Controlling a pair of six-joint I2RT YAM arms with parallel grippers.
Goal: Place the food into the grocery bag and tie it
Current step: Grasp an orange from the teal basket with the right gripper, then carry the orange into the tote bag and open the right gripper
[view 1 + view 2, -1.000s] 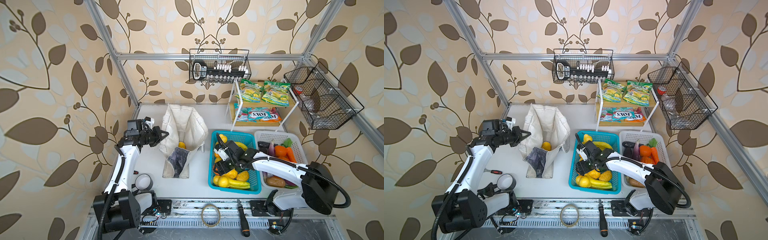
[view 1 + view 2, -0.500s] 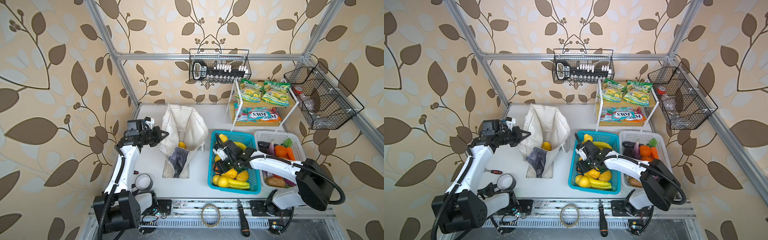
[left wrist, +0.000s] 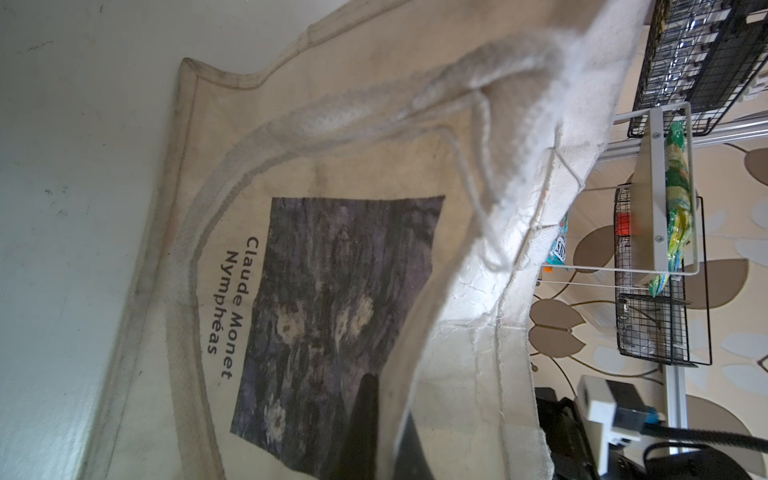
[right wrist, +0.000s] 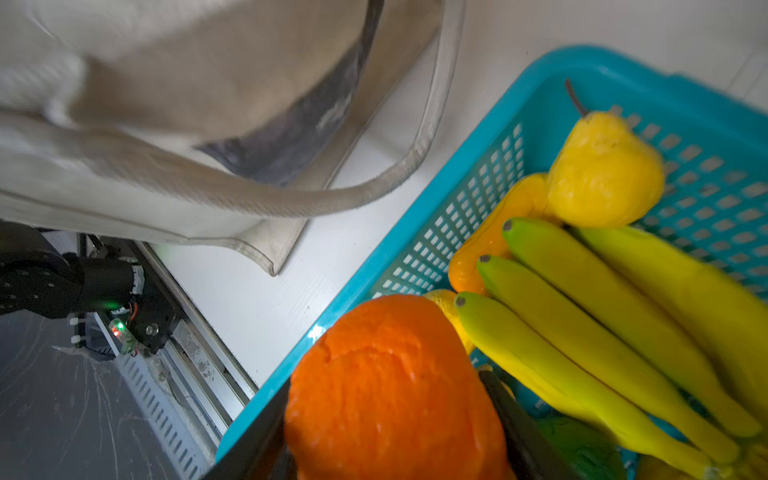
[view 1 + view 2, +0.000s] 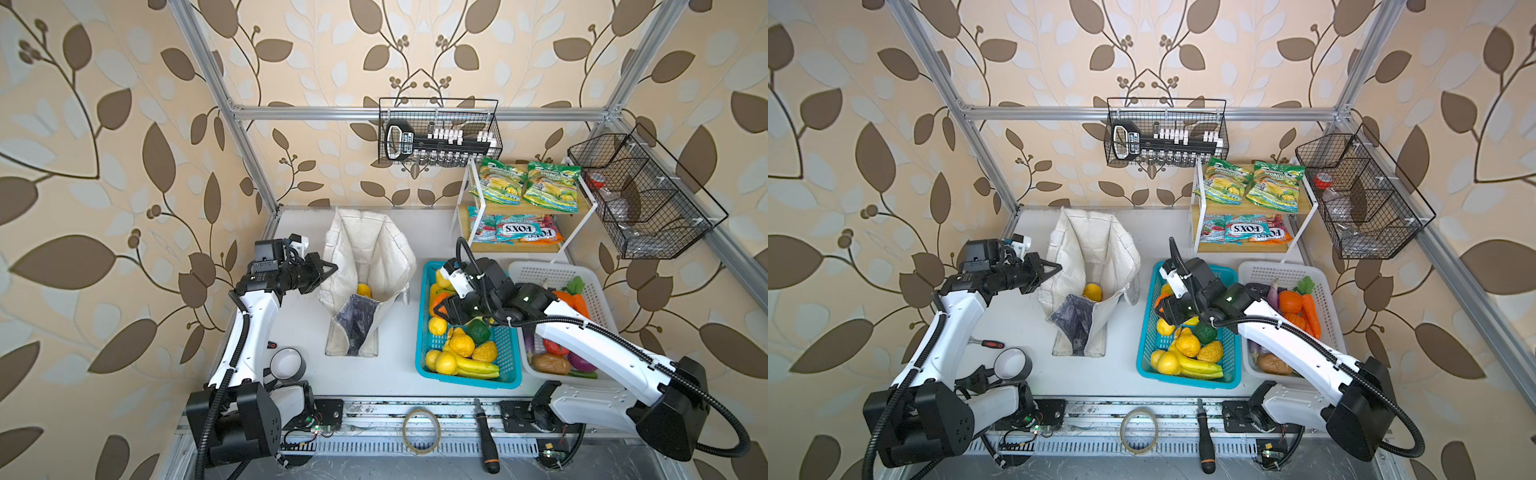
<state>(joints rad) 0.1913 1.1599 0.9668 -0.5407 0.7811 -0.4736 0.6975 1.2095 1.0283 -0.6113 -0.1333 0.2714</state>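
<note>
Top views: bright, even, soft light; faint shadows beside bag (image 5: 370,266).
Left wrist: near bag fold blurred, bright glare inside.
Right wrist: orange (image 4: 390,386) and bananas (image 4: 602,332) soft; one corner dim.

blue basket (image 5: 465,379): bananas (image 5: 473,368) | white basket (image 5: 540,270): carrots (image 5: 575,301) | shelf (image 5: 515,248): FOX'S packets (image 5: 521,229) | front edge: screwdriver (image 5: 484,436)

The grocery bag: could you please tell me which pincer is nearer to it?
Left. The left pincer is clamped on the rim of the grocery bag; the right pincer is apart from it, gripping the orange fruit over the blue basket.
</note>
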